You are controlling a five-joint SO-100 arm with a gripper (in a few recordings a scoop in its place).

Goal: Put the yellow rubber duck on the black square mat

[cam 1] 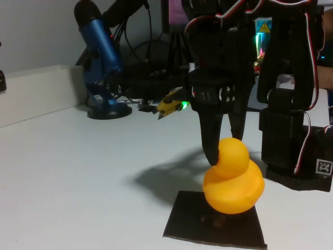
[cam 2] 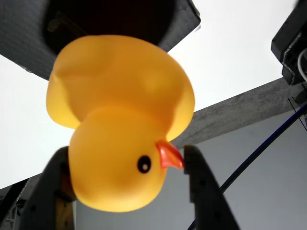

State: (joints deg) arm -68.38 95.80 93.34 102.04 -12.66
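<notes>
The yellow rubber duck (cam 1: 233,179) hangs upright over the black square mat (cam 1: 182,221), its underside at or just above the mat's surface; I cannot tell whether they touch. My gripper (cam 1: 223,148) comes down from above and is shut on the duck's round head. In the wrist view the duck (cam 2: 120,124) sits between the two dark fingers (cam 2: 204,191), its orange beak against the right one, with the mat (cam 2: 182,24) beyond its body. The mat's middle is hidden by the duck.
A blue microphone on a round base (cam 1: 101,57) stands at the back left. A yellow tool with a green light (cam 1: 171,104) and cables lie behind. The arm's black base (cam 1: 291,120) with a marker tag (cam 1: 323,167) is at the right. White tabletop spreads left of the mat.
</notes>
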